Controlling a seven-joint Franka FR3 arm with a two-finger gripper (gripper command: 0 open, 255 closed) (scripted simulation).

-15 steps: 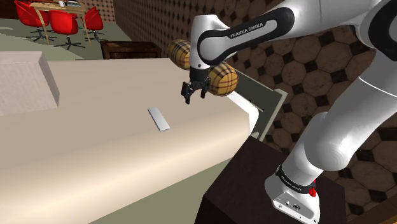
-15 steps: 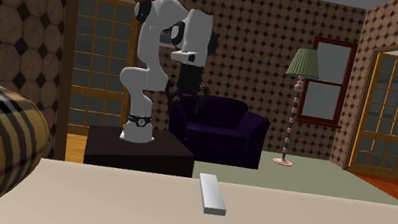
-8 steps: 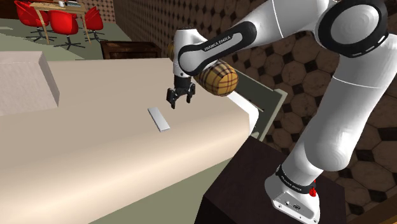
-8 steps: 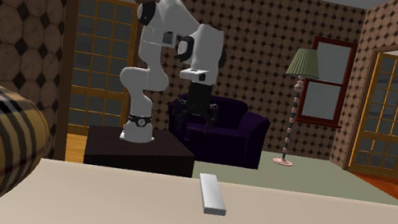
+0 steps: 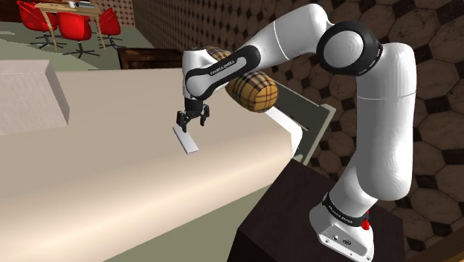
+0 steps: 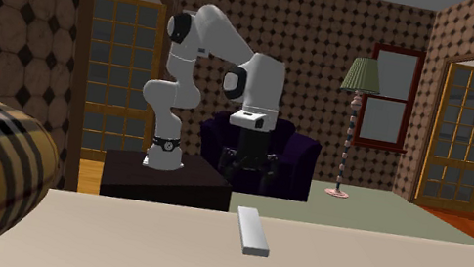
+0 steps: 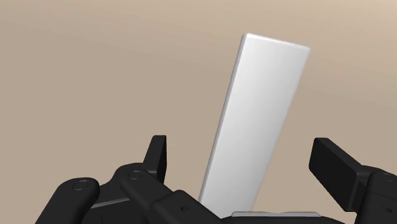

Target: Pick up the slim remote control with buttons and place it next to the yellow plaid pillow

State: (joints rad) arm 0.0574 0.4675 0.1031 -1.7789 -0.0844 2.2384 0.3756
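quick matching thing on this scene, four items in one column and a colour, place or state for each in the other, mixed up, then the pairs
Column one:
1 remote
2 gripper
3 pillow
4 chairs

Column two:
a red
b open, a finger on either side of the remote
c tan plaid
d pale grey, lying flat on the beige surface

Pairs: 1-d, 2-b, 3-c, 4-a
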